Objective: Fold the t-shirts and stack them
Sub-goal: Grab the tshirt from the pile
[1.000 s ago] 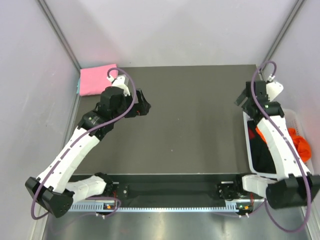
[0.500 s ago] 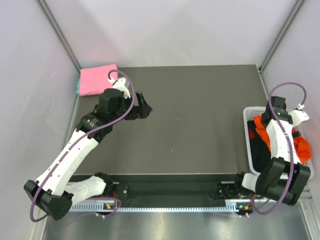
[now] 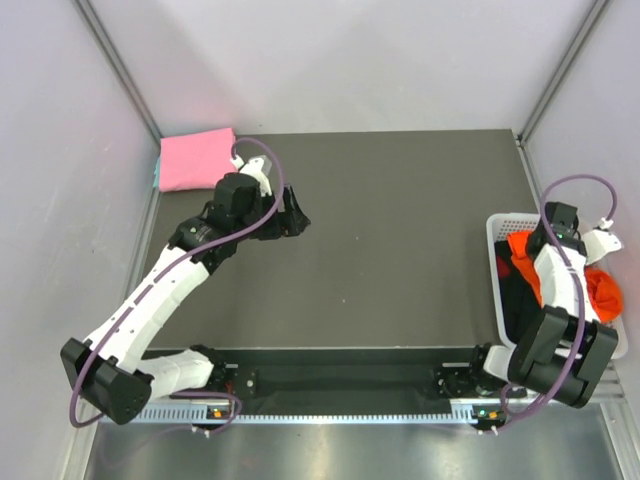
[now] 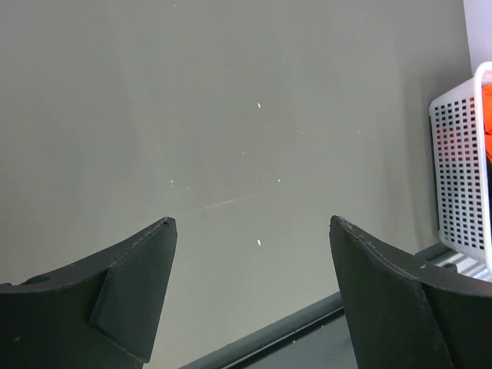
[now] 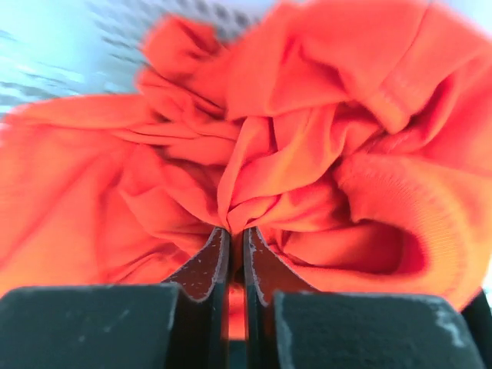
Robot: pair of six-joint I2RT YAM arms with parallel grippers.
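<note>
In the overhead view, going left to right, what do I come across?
Pink shirt → left gripper → basket, with the orange shirt inside it.

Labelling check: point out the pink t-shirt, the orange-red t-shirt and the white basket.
pink t-shirt (image 3: pixel 195 160), top external view, middle of the cloth.
orange-red t-shirt (image 5: pixel 307 146), right wrist view, bunched folds at centre.
white basket (image 4: pixel 460 169), left wrist view, lattice side wall.
</note>
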